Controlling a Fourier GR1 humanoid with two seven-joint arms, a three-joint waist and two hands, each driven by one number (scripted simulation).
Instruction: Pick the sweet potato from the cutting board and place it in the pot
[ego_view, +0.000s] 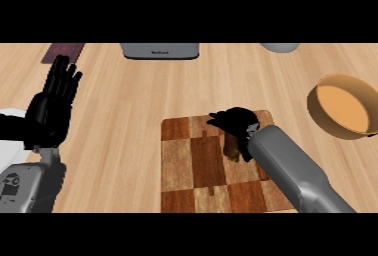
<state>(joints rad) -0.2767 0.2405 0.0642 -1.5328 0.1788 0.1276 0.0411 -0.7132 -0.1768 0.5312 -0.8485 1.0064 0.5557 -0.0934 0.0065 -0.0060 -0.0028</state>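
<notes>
A checkered wooden cutting board (193, 170) lies at the centre front of the counter. On it, a brown sweet potato (232, 149) shows only as a sliver under my right hand (235, 121), whose fingers stretch out to the left. The tan pot (344, 106) stands at the right edge, open side up, apart from the board. My left hand (53, 102) rests open at the left edge with fingers up.
A grey appliance (160, 50) sits at the back centre, a dark red object (63, 51) at the back left, and a grey rounded object (280, 47) at the back right. A white object (10, 131) shows at the left edge.
</notes>
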